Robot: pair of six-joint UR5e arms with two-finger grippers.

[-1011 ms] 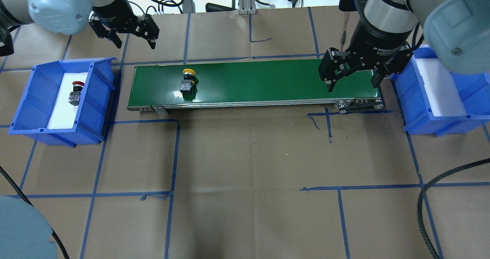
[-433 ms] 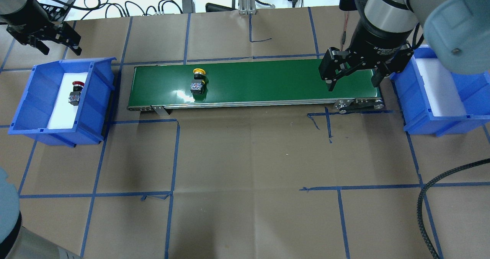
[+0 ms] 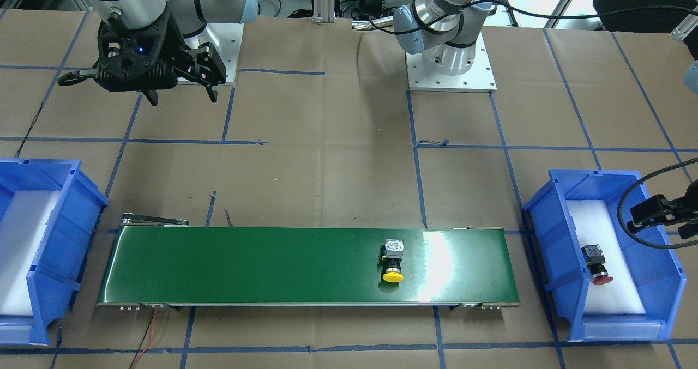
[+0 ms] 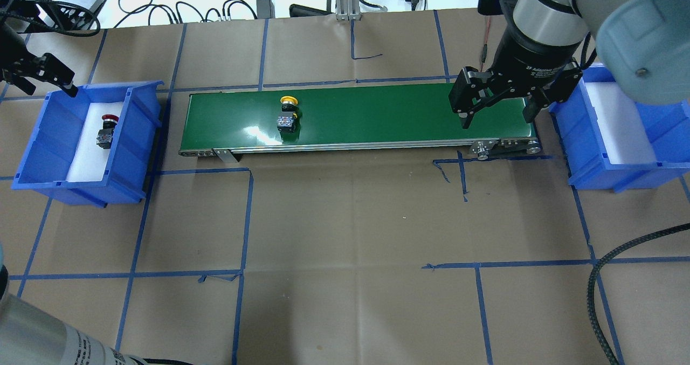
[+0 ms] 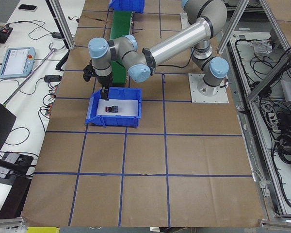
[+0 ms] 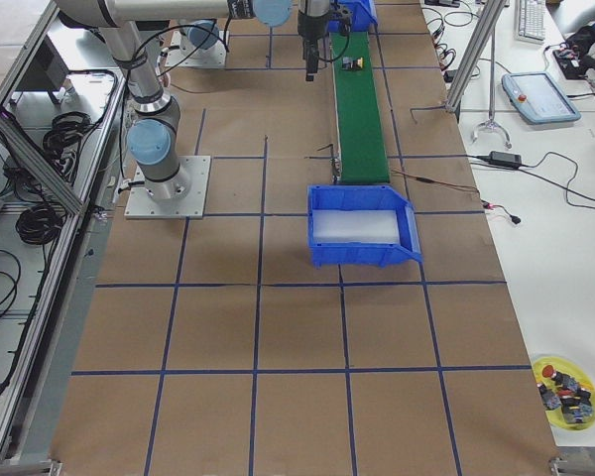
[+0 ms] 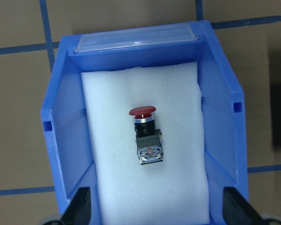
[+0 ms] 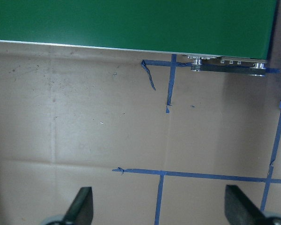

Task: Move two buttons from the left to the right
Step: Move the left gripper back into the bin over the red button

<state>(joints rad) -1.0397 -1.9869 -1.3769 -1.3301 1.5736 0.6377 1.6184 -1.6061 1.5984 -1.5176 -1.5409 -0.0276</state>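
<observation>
1. Overhead exterior view: a yellow-capped push button [image 4: 287,114] with a black-grey body lies on the green conveyor belt [image 4: 377,111], left of its middle. A red-capped push button [image 4: 106,130] lies on its side in the left blue plastic bin [image 4: 137,138].
2. The left gripper [image 7: 158,208] hovers above that bin, fingers spread, empty. The right gripper [image 4: 496,119] hangs over the bare table beside the belt's right end, also spread and empty.
3. Risk: fingers closing on the round red cap could slip off.
</observation>
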